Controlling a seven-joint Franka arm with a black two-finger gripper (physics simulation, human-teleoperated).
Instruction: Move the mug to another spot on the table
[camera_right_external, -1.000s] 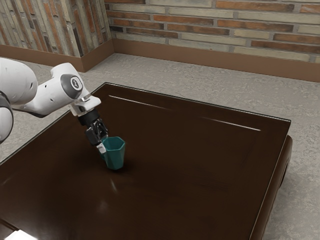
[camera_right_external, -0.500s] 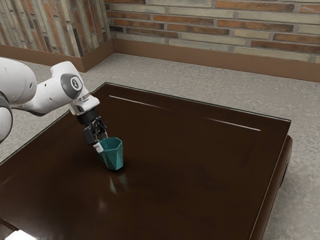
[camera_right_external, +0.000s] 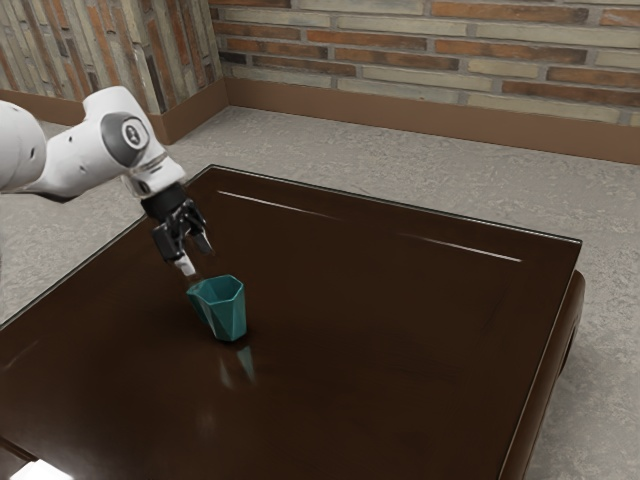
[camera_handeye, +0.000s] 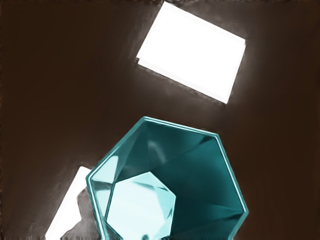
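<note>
Mug (camera_right_external: 220, 308) seen upright on surface (camera_right_external: 400, 330), at 5 o'clock from gripper (camera_right_external: 190, 255). Gripper held spread, empty, just above rim. Mug judged set down; only withdrawal judged left.

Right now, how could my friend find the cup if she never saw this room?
Find the big dark brown wooden table by the brick wall. Near its side where the white arm reaches in, just below the black tool, stands a teal faceted mug. Its teal, flat-sided shape stands out on the dark wood.
</note>
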